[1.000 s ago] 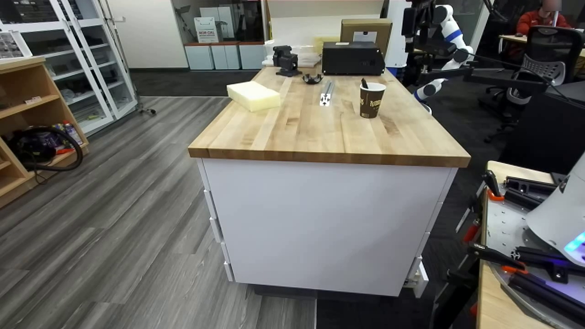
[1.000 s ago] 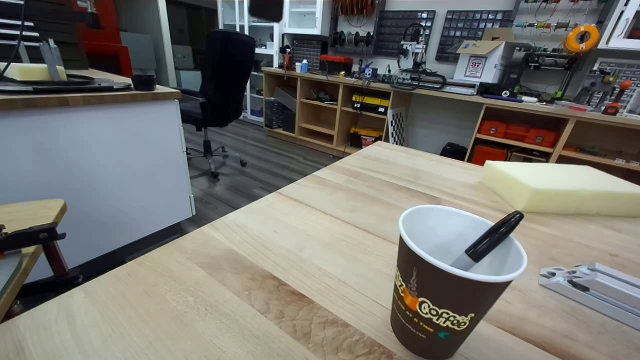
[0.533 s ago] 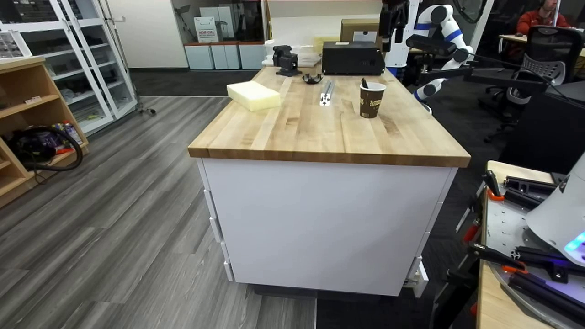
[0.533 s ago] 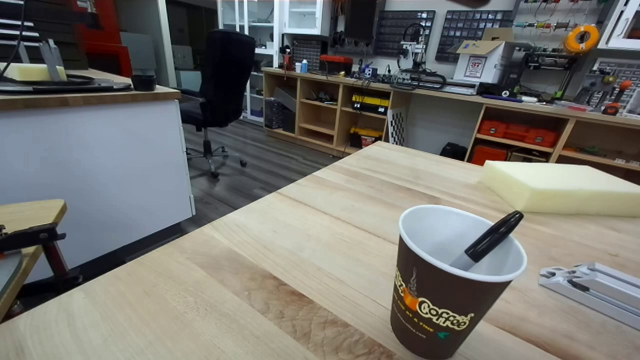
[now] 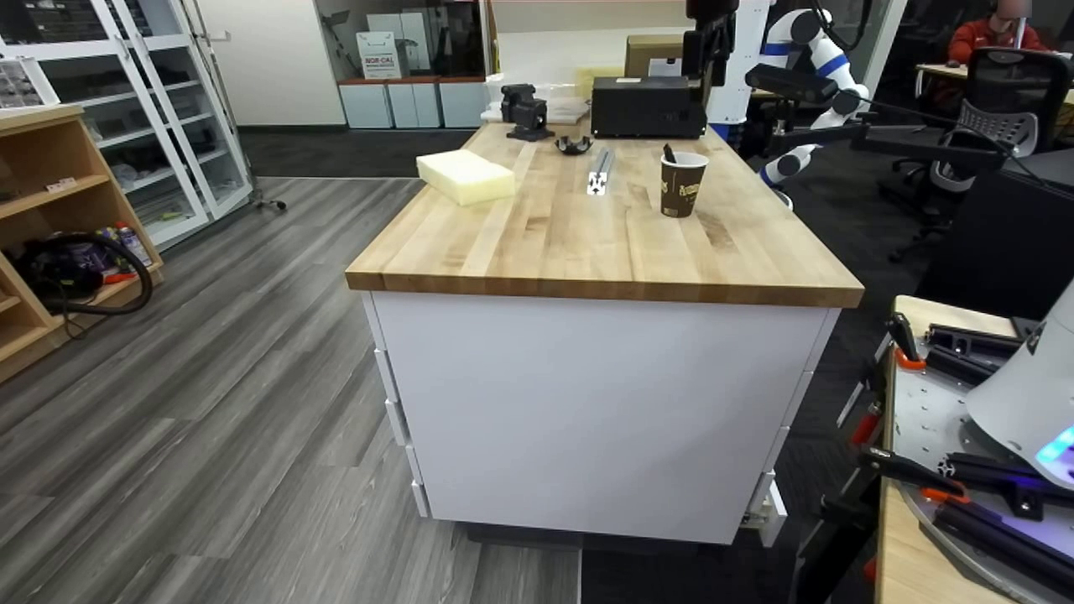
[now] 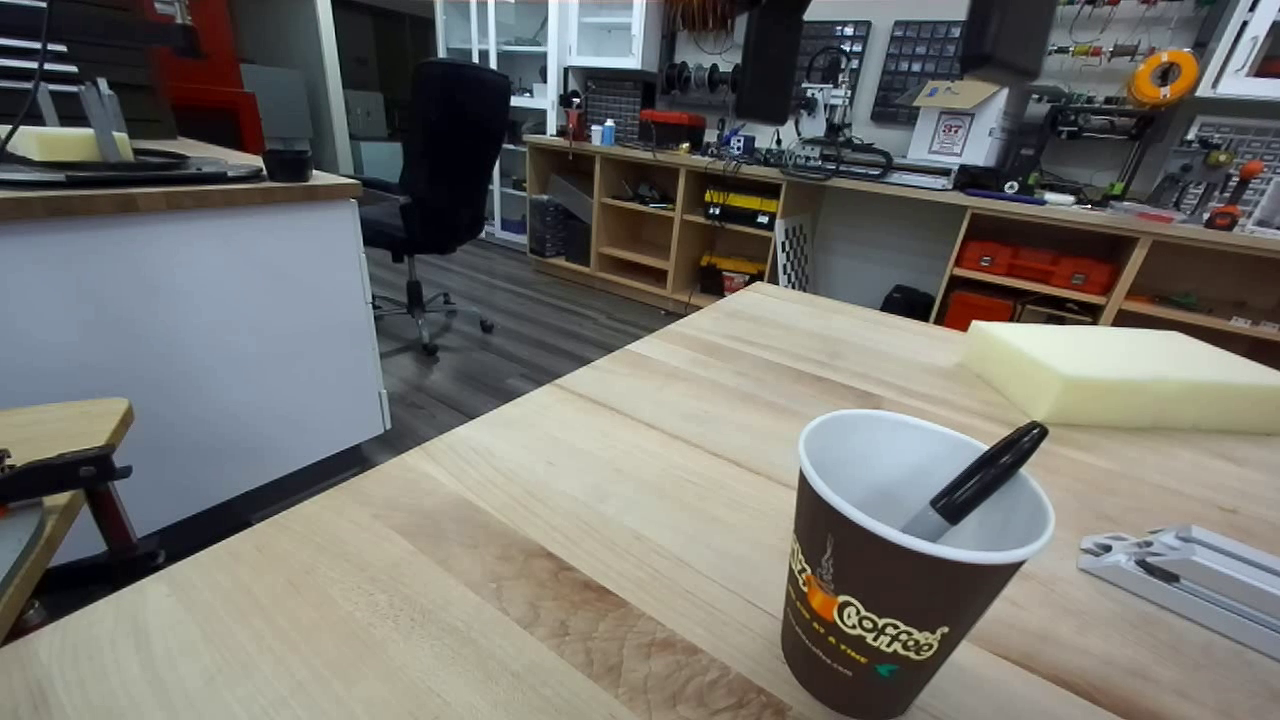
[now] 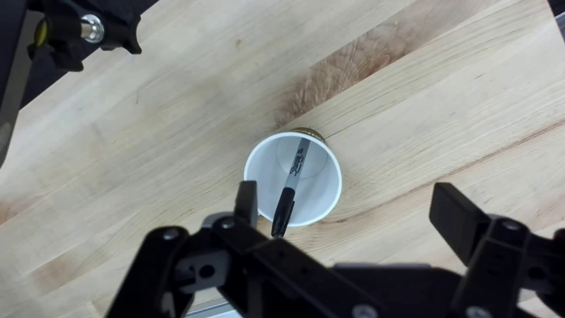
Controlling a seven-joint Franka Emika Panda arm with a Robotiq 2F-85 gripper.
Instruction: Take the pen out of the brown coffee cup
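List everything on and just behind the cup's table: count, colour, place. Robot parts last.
Brown coffee cup: one, brown outside, white inside, upright on the wooden tabletop.
Pen: one, black cap, grey barrel, leaning in the cup, cap past the rim.
Block: one, pale yellow, left of the cup in an exterior view.
Rail: one, silver, between block and cup in that view.
Box: one, black, far end.
Vise-like device: one, black, left of the box.
Curved piece: one, black, between device and box, nearer.
Carton: one, brown, behind the box.
Bundles: count unclear, whitish to yellowish, behind the device.
Gripper: one, black, open, above the tabletop.
Fingers: two, black, apart.
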